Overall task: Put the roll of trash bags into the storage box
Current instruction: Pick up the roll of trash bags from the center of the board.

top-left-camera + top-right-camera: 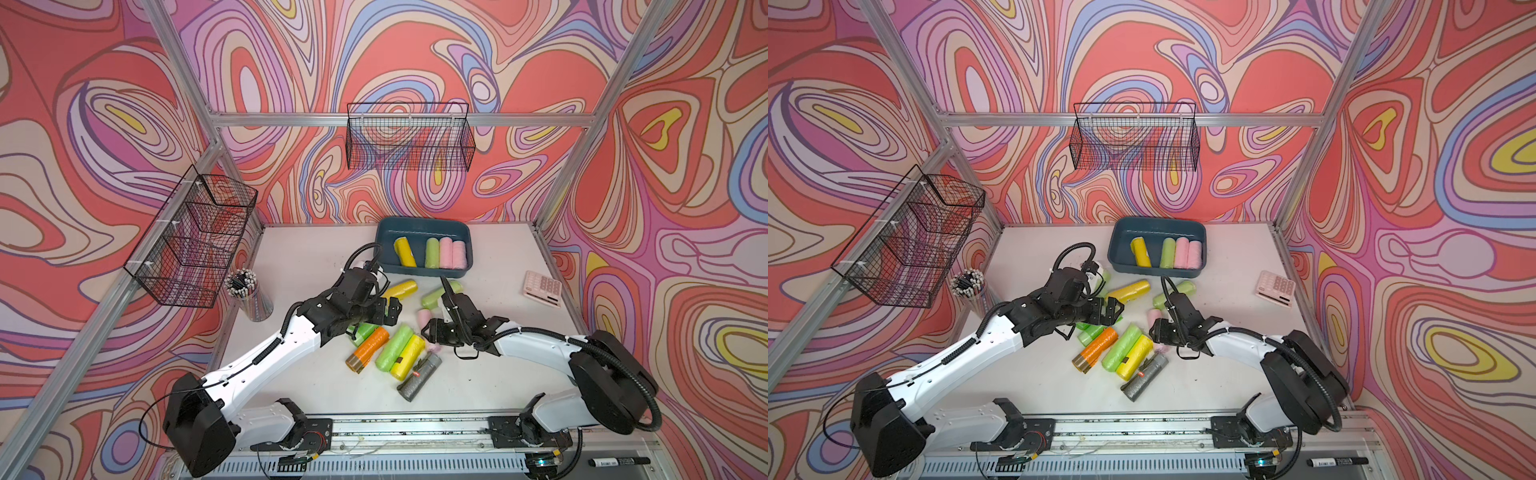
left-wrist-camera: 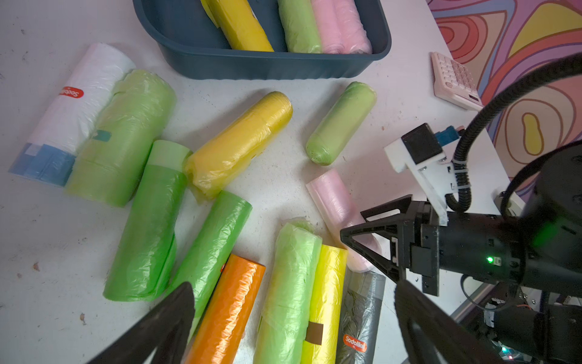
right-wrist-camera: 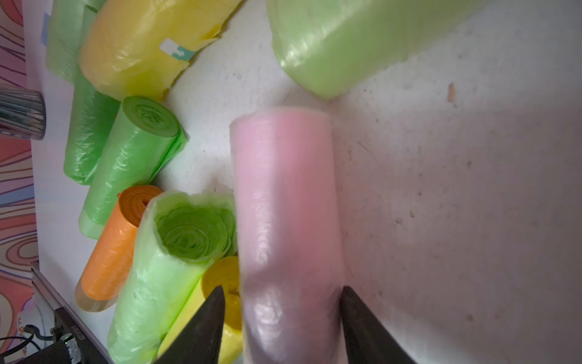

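Pencil cup (image 1: 249, 297): upright, left edge of counter (image 1: 291, 249).
Left end effector (image 1: 392, 311): jaws wide apart, nothing held, above loose rolls.
Loose rolls: orange roll (image 1: 368, 345), grey roll (image 1: 419, 378), several green and yellow; on counter, outside storage box.
Storage box (image 1: 415, 226): rear centre of counter; contains 4 rolls: 1 yellow, 1 green, 2 pink.
Pink roll (image 3: 283, 189): on counter, outside storage box, between fingers of right end effector (image 3: 282, 288); fingers close against both flanks, clamped or not: cannot tell.
Calculator (image 1: 542, 288): right side of counter.
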You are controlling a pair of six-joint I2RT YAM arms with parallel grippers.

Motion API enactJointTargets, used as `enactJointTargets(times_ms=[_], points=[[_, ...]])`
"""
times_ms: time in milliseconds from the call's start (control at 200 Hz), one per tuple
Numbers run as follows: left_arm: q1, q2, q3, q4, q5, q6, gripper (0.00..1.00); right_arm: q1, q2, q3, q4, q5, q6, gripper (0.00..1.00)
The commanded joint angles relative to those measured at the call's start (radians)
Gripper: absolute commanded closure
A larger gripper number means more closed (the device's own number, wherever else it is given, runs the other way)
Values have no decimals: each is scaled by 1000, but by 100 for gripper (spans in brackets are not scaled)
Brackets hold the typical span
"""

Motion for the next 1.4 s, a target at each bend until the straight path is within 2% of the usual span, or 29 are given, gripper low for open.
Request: enactJointTargets(times_ms=[0, 456, 736, 1077, 1392], points=[[-6, -13, -15, 6, -11, -4, 0, 11, 23, 47, 8, 58, 17, 42], [-6, -32, -25, -10, -105, 26, 0, 61, 175, 155, -169, 309, 26, 48], [-6, -44, -75, 51, -150, 22, 0, 62, 206, 172, -209, 349, 60, 50], [-6, -40, -108, 115, -165, 37, 0, 61, 162, 172, -289, 424, 99, 55], [-4, -31, -140, 173, -151, 31, 0, 60, 206, 211, -331, 439, 107, 57]])
